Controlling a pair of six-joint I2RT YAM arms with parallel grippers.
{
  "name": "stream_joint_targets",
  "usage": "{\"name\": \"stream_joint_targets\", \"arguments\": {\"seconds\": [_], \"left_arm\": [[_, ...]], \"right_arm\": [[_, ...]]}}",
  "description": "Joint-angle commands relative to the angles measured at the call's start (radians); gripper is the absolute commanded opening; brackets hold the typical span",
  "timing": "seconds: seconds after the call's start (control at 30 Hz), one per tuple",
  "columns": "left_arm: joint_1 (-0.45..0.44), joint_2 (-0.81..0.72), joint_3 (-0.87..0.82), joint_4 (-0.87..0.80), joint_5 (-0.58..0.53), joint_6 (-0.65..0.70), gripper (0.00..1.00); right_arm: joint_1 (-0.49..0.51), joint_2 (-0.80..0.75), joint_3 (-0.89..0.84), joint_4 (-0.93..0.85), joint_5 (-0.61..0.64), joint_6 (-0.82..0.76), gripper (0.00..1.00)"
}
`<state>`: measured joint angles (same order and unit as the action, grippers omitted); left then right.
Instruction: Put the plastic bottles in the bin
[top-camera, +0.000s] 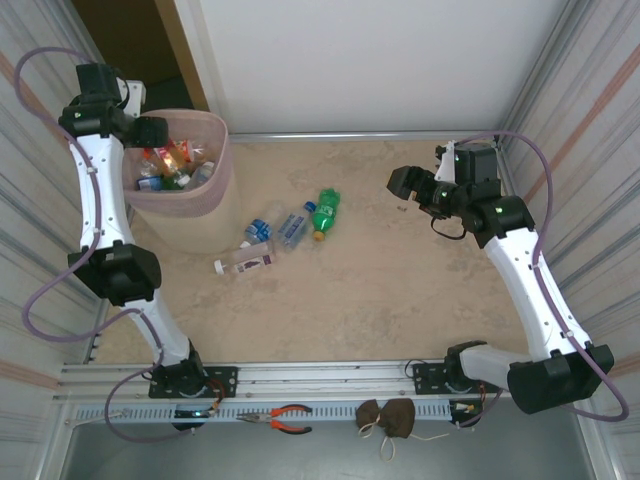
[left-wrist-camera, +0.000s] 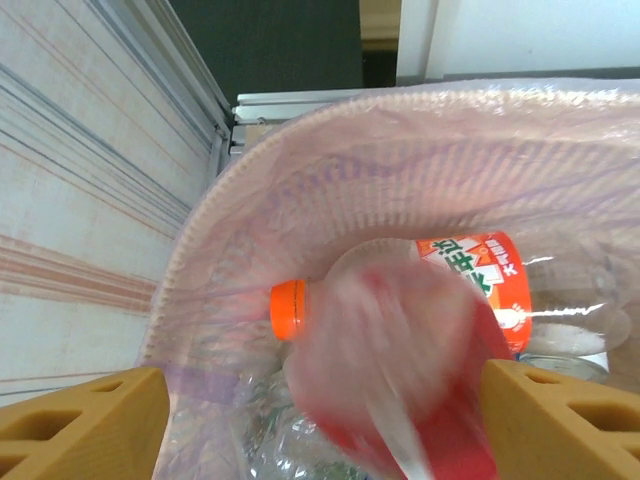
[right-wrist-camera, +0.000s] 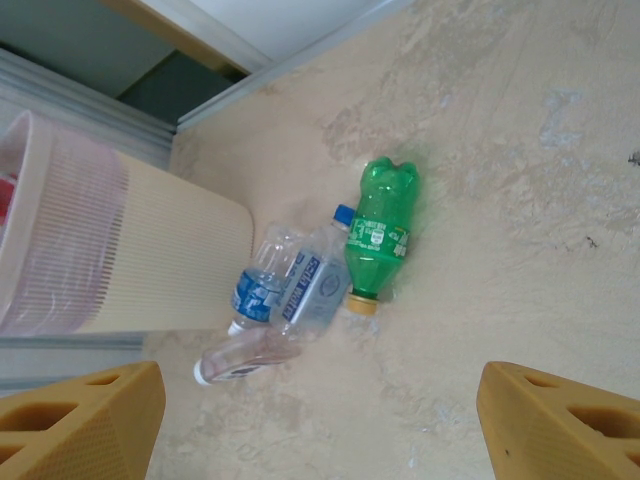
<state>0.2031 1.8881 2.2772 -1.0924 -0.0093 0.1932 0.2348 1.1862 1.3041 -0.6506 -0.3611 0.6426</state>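
The pale-pink bin (top-camera: 200, 222) stands at the far left and holds several plastic bottles (top-camera: 170, 165). My left gripper (top-camera: 150, 132) hovers over its rim. In the left wrist view its jaws (left-wrist-camera: 320, 420) stand wide open, and a blurred red-labelled bottle (left-wrist-camera: 400, 360) is between them, over the bin (left-wrist-camera: 250, 190). Below it lies a bottle with an orange cap (left-wrist-camera: 288, 307) and an orange label. Several bottles lie on the table beside the bin: a green one (top-camera: 325, 213) (right-wrist-camera: 380, 235), two clear blue-labelled ones (top-camera: 294, 226) (right-wrist-camera: 315, 285), and a white-capped one (top-camera: 245, 262) (right-wrist-camera: 245, 355). My right gripper (top-camera: 405, 182) (right-wrist-camera: 320, 420) is open and empty, right of them.
Corrugated walls close in the table on the left (top-camera: 30, 200) and right (top-camera: 600, 150). Orange-handled pliers (top-camera: 285, 418) and a brown pouch (top-camera: 385, 418) lie on the near rail by the arm bases. Bare tabletop (top-camera: 400, 290) spans the middle and right.
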Motion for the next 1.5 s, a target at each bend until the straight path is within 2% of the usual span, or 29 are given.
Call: {"name": "stream_joint_targets", "arguments": {"seconds": [0.0,0.23,0.4,0.63,0.73,0.97,1.23,1.47], "left_arm": [[0.007,-0.039,0.033,0.021,0.051,-0.027,0.81],[0.006,-0.019,0.037,0.023,0.095,-0.037,0.77],[0.006,-0.004,0.029,-0.002,0.15,-0.046,0.61],[0.001,-0.107,-0.203,0.055,0.215,-0.068,0.45],[-0.001,-0.159,-0.317,0.092,0.256,-0.085,0.42],[-0.011,-0.24,-0.479,0.144,0.294,-0.11,0.37],[-0.024,-0.301,-0.397,0.14,0.327,-0.136,0.42],[-0.13,-0.357,-0.36,0.111,0.347,-0.084,0.46]], "right_arm": [[-0.006,-0.014,0.007,0.022,-0.008,-0.006,0.8],[-0.006,-0.019,0.01,0.019,-0.009,-0.008,0.8],[-0.007,-0.025,0.011,0.015,-0.008,-0.008,0.81],[-0.006,-0.034,0.008,0.012,-0.006,-0.004,0.81],[-0.006,-0.035,0.006,0.011,-0.008,-0.004,0.8],[-0.006,-0.04,0.003,0.01,-0.009,-0.004,0.8],[-0.006,-0.052,0.006,0.006,-0.004,-0.008,0.8],[-0.006,-0.062,0.002,-0.001,0.0,-0.008,0.8]]}}
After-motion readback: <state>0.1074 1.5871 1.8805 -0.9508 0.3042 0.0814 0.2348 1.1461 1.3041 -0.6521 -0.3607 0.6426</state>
